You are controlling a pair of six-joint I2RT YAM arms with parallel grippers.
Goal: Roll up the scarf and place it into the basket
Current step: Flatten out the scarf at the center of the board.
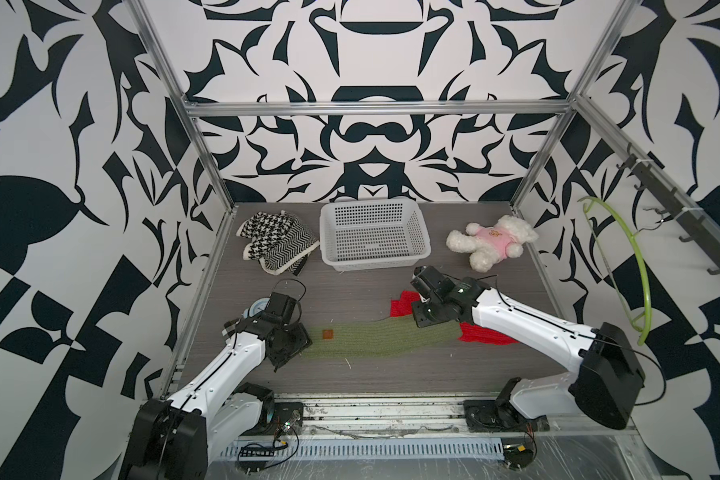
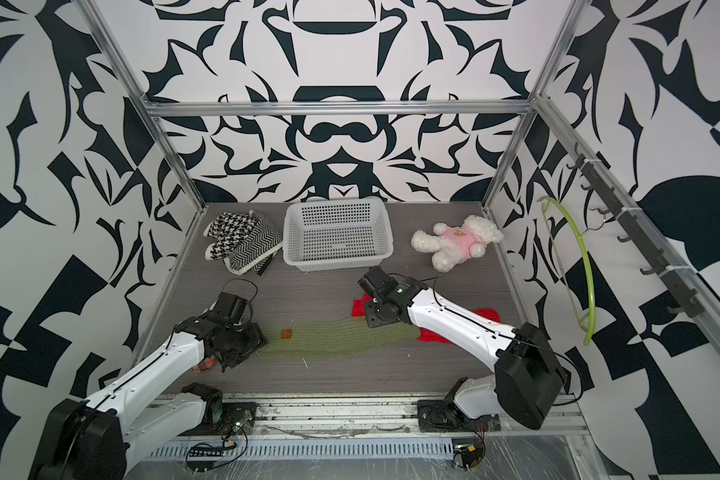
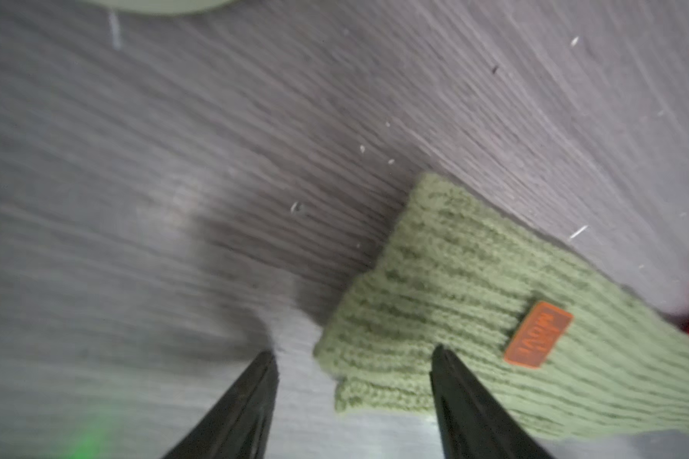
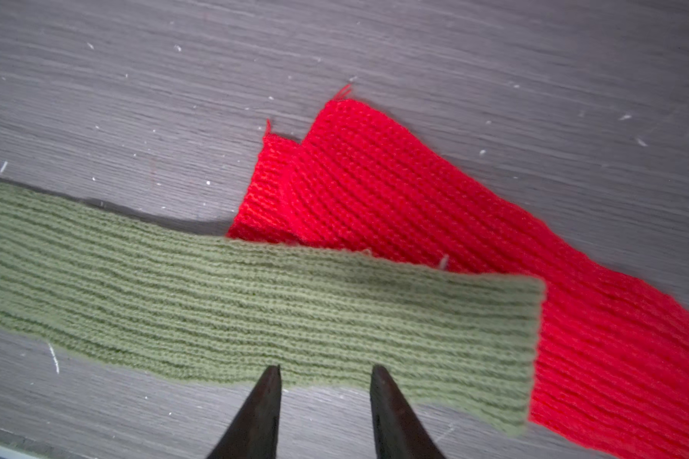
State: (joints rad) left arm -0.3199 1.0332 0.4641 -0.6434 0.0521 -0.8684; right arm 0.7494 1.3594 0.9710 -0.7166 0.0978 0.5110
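Green knit scarf (image 1: 375, 338) — flat on the table (image 1: 362, 297), one end overlapping a red knit cloth (image 4: 374, 179). My left gripper (image 3: 355, 353): jaws apart over the labelled end, holding nothing. My right gripper (image 4: 326, 371): part-open, empty. White basket (image 1: 375, 262) — behind, well apart.

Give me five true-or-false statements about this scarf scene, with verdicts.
1. The basket is empty. True.
2. The green scarf is already rolled up. False: it lies stretched flat on the table.
3. One end of the green scarf overlaps the red scarf. True.
4. The plush bear sits in the basket. False: it lies on the table beside it.
5. The orange tag is at the scarf end near the left end effector. True.
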